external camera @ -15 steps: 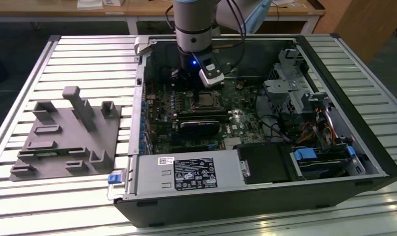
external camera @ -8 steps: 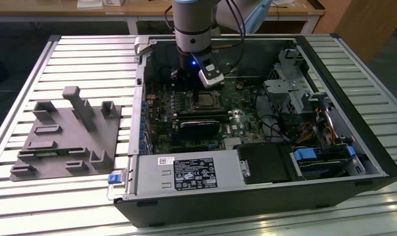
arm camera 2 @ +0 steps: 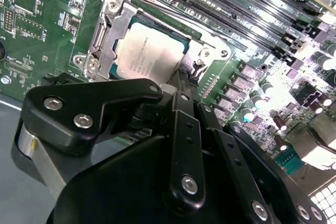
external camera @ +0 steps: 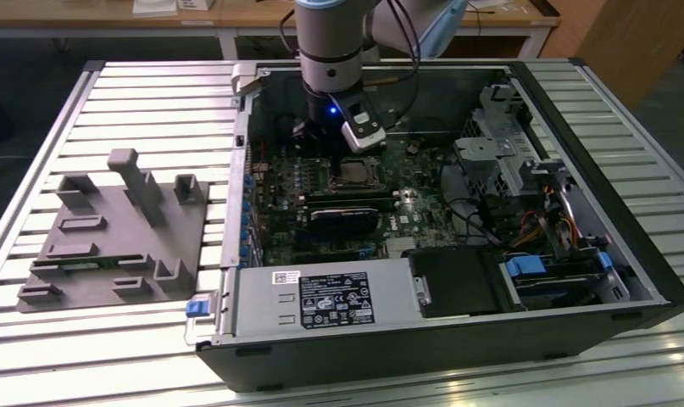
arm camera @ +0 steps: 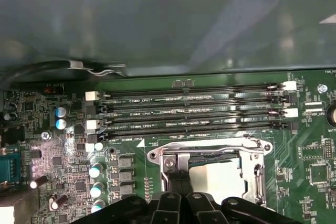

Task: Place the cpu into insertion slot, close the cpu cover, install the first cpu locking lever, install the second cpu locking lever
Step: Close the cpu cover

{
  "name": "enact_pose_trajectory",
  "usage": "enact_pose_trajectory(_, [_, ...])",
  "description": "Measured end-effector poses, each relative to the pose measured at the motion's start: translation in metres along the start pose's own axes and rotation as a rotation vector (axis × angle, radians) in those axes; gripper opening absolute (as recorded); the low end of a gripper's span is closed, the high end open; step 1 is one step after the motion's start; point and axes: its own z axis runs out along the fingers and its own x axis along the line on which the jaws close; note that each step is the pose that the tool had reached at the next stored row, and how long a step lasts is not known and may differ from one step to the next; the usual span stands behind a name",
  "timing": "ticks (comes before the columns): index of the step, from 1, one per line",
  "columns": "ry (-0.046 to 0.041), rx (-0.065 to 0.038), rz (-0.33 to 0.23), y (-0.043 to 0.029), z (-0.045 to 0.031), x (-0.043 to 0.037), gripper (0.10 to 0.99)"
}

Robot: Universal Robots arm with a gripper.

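We count one cpu (arm camera 2: 149, 56), its pale metal top lying flat inside the one insertion slot (arm camera: 157, 156) on the green board. One cpu cover (arm camera 2: 102, 35) is down over it, its silvery frame ringing the chip. The gripper (arm camera: 177, 174) stands at the socket's edge with its two black fingers (arm camera: 170, 182) pressed together side by side. We cannot tell whether anything thin is pinched between them. In both wrist views its own black linkage hides the near side of the socket.

Just beside the socket run four long memory slots (arm camera: 194, 109), all parallel. On another side of the socket stands a column of small round capacitors (arm camera: 96, 170).

In the exterior view the arm reaches down into one open computer case (external camera: 613, 254) that lies on a slatted metal table (external camera: 149, 93). One black card (external camera: 342, 222) sits near the socket, and one labelled power supply (external camera: 319, 301) lies at the case's near wall. One grey fixture (external camera: 110, 242) rests outside the case, towards the exterior view's left.
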Motion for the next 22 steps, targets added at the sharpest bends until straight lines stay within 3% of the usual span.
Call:
enact_pose_trajectory(17, [0.0009,-0.002,-0.029,0.0003,0.0017,-0.004,0.106])
enact_pose_trajectory(22, [0.0007,-0.003,-0.029,0.0005,-0.0024,-0.0044,0.106])
